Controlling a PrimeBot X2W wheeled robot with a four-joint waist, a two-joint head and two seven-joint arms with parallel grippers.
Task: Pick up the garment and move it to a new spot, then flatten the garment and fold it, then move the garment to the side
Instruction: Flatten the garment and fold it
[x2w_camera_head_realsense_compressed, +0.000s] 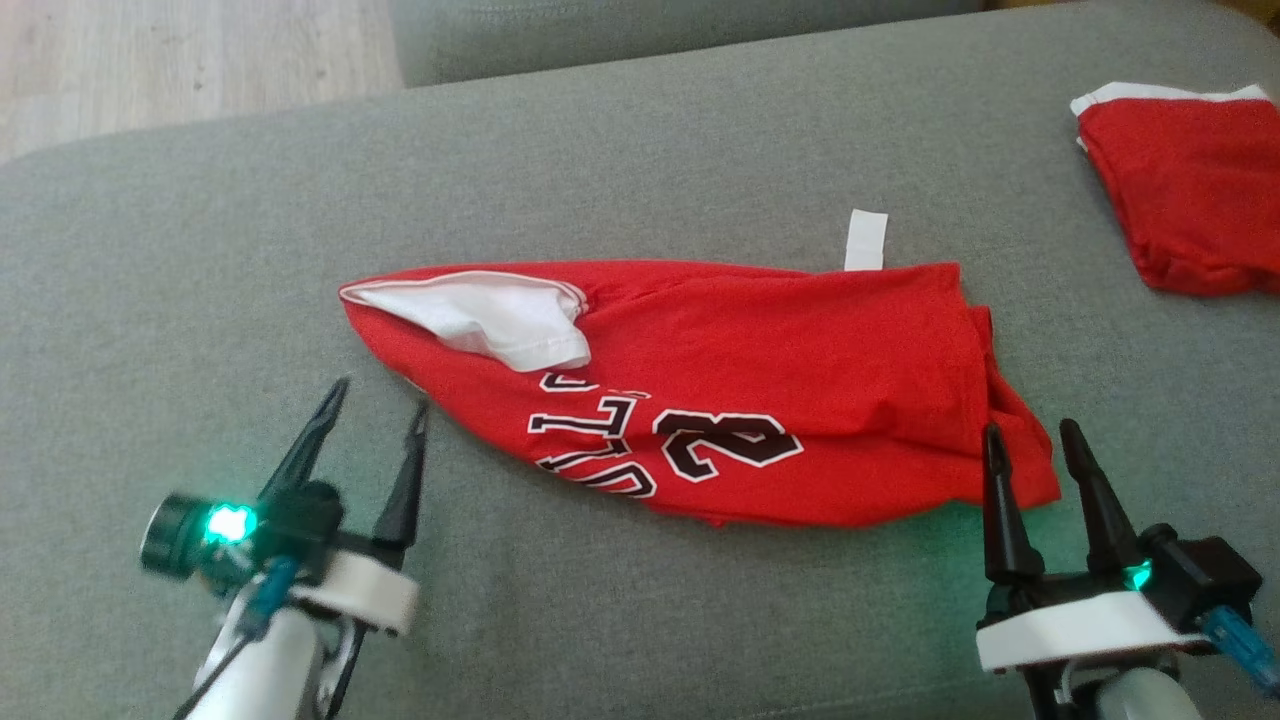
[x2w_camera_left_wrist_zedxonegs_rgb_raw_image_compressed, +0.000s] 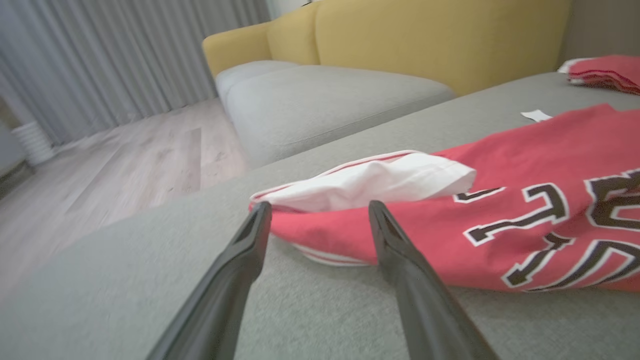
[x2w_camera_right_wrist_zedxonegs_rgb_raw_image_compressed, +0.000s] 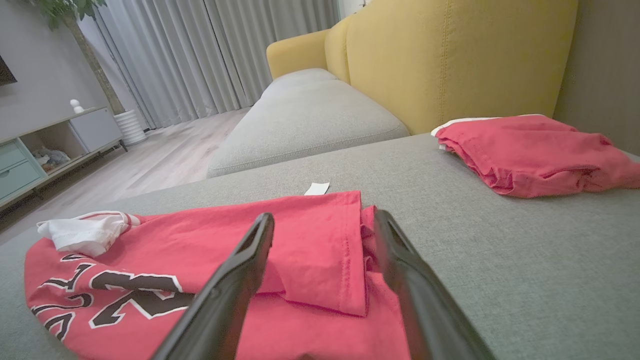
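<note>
Grey fabric cushion (x2w_camera_head_realsense_compressed: 640, 170): red number-23 jersey T-shirt (x2w_camera_head_realsense_compressed: 800, 350), left gripper (x2w_camera_head_realsense_compressed: 383, 392) and right gripper (x2w_camera_head_realsense_compressed: 1029, 426) spread, empty.
Pinching one layer alone could bunch it.

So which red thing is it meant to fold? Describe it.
Look at the big grey cushion: the jersey lies across its middle. Unlike the plain red piece at the far right, it has black white-edged lettering and a white sleeve.
</note>
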